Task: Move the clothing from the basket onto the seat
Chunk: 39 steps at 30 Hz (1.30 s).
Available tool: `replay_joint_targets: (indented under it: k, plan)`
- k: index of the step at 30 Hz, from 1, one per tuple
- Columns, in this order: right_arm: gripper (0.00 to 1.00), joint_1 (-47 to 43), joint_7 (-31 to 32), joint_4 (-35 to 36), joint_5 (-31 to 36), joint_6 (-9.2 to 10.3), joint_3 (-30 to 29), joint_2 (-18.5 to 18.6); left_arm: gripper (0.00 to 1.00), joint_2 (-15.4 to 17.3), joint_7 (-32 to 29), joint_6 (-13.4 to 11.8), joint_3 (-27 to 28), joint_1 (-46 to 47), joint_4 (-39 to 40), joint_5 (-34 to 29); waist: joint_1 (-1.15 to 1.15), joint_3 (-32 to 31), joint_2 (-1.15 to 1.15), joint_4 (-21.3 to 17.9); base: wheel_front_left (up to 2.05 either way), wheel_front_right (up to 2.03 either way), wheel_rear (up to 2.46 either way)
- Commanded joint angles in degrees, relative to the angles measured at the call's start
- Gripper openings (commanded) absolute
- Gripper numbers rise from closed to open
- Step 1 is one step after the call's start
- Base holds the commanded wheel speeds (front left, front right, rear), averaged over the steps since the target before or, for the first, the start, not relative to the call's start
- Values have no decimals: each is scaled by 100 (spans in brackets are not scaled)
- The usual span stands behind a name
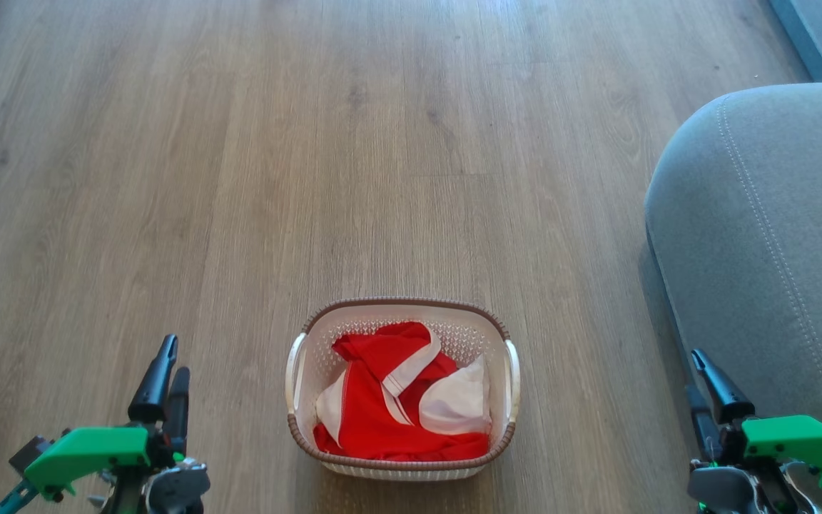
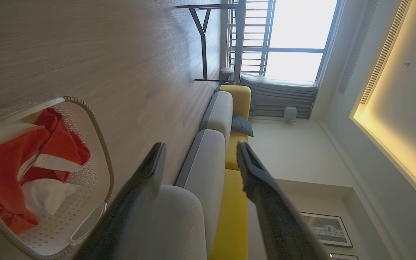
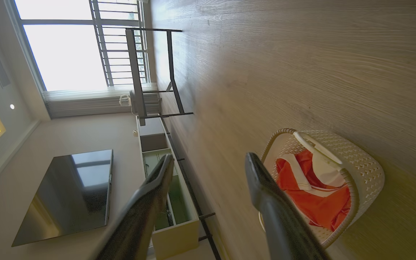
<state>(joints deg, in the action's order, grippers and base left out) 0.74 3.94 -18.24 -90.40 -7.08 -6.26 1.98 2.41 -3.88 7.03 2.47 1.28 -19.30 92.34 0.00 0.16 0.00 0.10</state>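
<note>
Wood floor (image 1: pixel 275 143) stretches open ahead. Left gripper (image 1: pixel 174 358) and right gripper (image 1: pixel 696 373) both spread, empty; basket (image 1: pixel 404 305) with clothing (image 1: pixel 375 417) between them, seat (image 1: pixel 775 250) edge just beside the right one.

Floor (image 1: pixel 382 143): wood-look planks, pale brown, grain running away from the viewer.
Window (image 2: pixel 294 32): tall, bright, fitted with a dark barred railing.
Curtain (image 2: pixel 280 97): grey, gathered at the window's side.
Table frame (image 2: pixel 202 39): black metal, standing on the floor near the window.
Pillow (image 2: pixel 242 125): dark teal, resting against a yellow backrest (image 2: pixel 235 155).
Picture (image 2: pixel 327 229): framed, on the wall.
TV (image 3: pixel 67 195): black, screen off, wall-mounted.
Cabinet (image 3: pixel 179 236): low, white, beneath the TV.
</note>
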Motion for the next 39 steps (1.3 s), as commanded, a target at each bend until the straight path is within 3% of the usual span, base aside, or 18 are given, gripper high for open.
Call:
replay_joint_targets:
  k: [1, 17, 39]
  plan:
    - [100, 198, -72, 235, 79, -6, 36, 55, 100, 24, 64, -1, -9, 271, 233, -48, 0, -2, 0, 2, 0, 0, 0]
    - [100, 258, -337, 328, 1170, -11, 197, 174, 100, 105, 331, -80, -206, 328, 228, -667, 0, -6, 0, 4, 0, 0, 0]
    - [100, 416, -707, 408, 3293, -18, 501, 415, 100, 140, 702, -170, -251, 422, 256, -2574, 0, 4, 0, 8, 0, 0, 0]
